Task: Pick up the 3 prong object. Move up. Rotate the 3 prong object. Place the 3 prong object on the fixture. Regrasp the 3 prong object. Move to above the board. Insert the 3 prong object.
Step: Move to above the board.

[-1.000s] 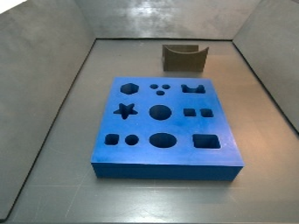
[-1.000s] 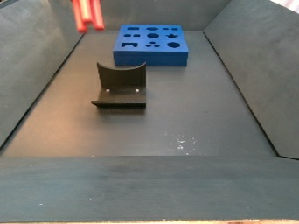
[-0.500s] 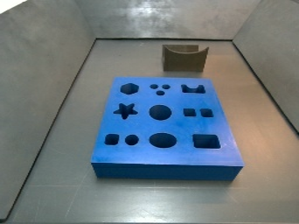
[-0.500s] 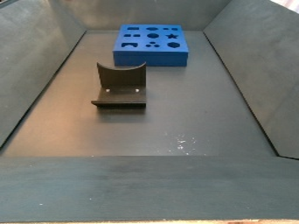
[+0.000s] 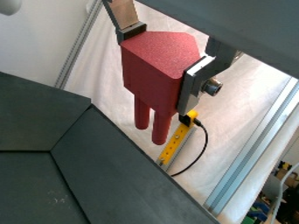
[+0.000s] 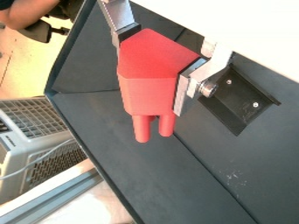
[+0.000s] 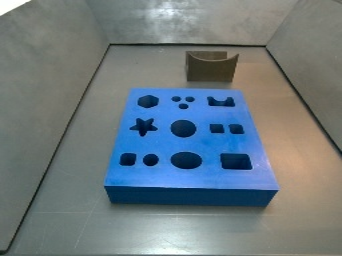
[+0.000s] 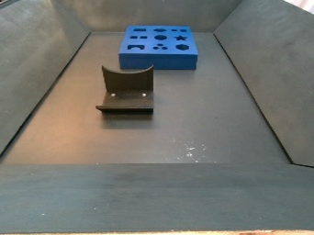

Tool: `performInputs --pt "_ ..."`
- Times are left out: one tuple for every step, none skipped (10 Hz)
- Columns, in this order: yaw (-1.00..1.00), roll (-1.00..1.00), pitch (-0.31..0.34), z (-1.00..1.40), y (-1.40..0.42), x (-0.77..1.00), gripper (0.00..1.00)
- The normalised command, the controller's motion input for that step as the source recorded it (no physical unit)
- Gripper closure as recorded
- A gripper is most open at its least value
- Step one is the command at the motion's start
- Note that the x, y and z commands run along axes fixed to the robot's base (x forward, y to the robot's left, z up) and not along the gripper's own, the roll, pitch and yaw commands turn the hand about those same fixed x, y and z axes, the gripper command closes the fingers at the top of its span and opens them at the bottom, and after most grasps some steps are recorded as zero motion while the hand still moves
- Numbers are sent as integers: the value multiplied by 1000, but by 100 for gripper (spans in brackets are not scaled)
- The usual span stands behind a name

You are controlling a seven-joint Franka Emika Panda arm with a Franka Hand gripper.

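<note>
Wrist views both show the gripper (image 5: 163, 48) closed on the 3 prong object (image 5: 155, 80), a bright red plastic piece. Its flat silver fingers (image 5: 121, 16) press against opposite sides of the piece's wide upper body. Two round prongs are visible pointing away from the gripper; a third cannot be made out. In a wrist view the same gripper (image 6: 160, 51) holds the piece (image 6: 149, 83) above a dark floor and dark wall, and nothing touches the prongs. Past the box's edge, a yellow strip and a black cable lie on pale ground outside.

Side views both show the dark box without the arm, gripper or red piece in frame. In a side view the board (image 7: 189, 145), a thick blue block with star, round, square and notched cutouts, lies flat in the middle of the floor, and the fixture (image 7: 210, 66), a small olive-brown holder with a curved notch in its top, stands upright beyond it near the back wall, well apart from it. In a side view the fixture (image 8: 125, 90) is nearer and the board (image 8: 161, 46) lies behind it.
</note>
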Motion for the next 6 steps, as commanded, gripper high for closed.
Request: performInputs --pt "133 32 133 267 -34 95 100" --pt "130 36 133 185 -33 92 100" --pt "-119 -1000 -169 -133 -1000 -772 100" --pt "-117 -1000 -185 -125 -1000 -786 100" --pt "-119 -1000 -217 -133 -1000 -839 100" --pt "-121 -1000 -234 -146 -1000 -867 100"
